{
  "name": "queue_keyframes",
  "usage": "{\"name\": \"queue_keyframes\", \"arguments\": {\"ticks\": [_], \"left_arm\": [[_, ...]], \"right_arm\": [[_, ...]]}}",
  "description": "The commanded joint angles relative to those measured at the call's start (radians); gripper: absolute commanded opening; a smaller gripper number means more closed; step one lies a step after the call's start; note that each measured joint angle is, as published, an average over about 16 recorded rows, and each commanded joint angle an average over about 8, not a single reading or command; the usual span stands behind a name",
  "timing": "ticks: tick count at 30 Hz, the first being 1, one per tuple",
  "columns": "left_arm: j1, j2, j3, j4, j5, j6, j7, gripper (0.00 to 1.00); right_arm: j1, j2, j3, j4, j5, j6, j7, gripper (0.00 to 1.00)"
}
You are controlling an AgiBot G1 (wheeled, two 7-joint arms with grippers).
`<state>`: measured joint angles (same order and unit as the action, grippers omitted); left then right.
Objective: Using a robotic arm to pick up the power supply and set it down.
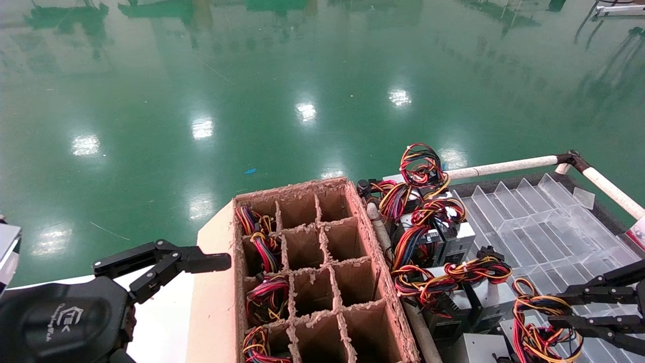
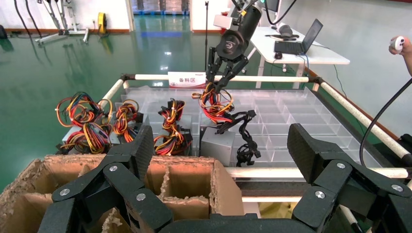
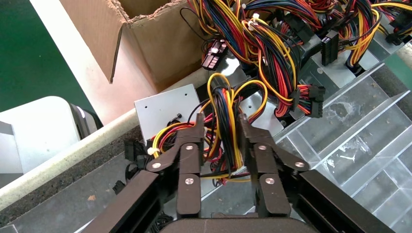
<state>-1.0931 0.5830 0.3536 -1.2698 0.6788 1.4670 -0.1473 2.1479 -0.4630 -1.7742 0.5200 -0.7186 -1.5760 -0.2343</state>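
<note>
My right gripper (image 3: 221, 128) is shut on the looped red, yellow, orange and black wire bundle (image 3: 224, 104) of a power supply (image 3: 163, 109), a small silver-grey metal box lying by the white rail. In the head view this gripper (image 1: 552, 310) is at the lower right, with the wires (image 1: 534, 322) between its fingers. The left wrist view shows it (image 2: 219, 82) from afar, above the box (image 2: 217, 145). I cannot tell whether the box is off the tray. My left gripper (image 2: 221, 153) is open and holds nothing, beside the cardboard box corner; in the head view it (image 1: 171, 275) is at the lower left.
A brown cardboard divider box (image 1: 352, 322) stands in the middle, with wire bundles in its left cells. Several more power supplies (image 1: 428, 237) with wires crowd the near end of a clear plastic divider tray (image 1: 544, 227). White rails (image 1: 504, 166) frame it, with green floor beyond.
</note>
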Motion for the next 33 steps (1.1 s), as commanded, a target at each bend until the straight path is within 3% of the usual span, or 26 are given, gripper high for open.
{"name": "queue_keyframes", "arguments": {"ticks": [1, 17, 33], "left_arm": [[0.000, 0.000, 0.000, 0.000, 0.000, 0.000, 0.000, 1.00], [0.000, 0.000, 0.000, 0.001, 0.000, 0.000, 0.000, 1.00], [0.000, 0.000, 0.000, 0.001, 0.000, 0.000, 0.000, 1.00]], "right_arm": [[-0.001, 0.000, 0.001, 0.002, -0.001, 0.003, 0.000, 1.00], [0.003, 0.061, 0.056, 0.091, 0.149, -0.006, 0.043, 1.00], [-0.268, 0.012, 0.419, 0.264, 0.119, 0.014, 0.138, 1.00]]}}
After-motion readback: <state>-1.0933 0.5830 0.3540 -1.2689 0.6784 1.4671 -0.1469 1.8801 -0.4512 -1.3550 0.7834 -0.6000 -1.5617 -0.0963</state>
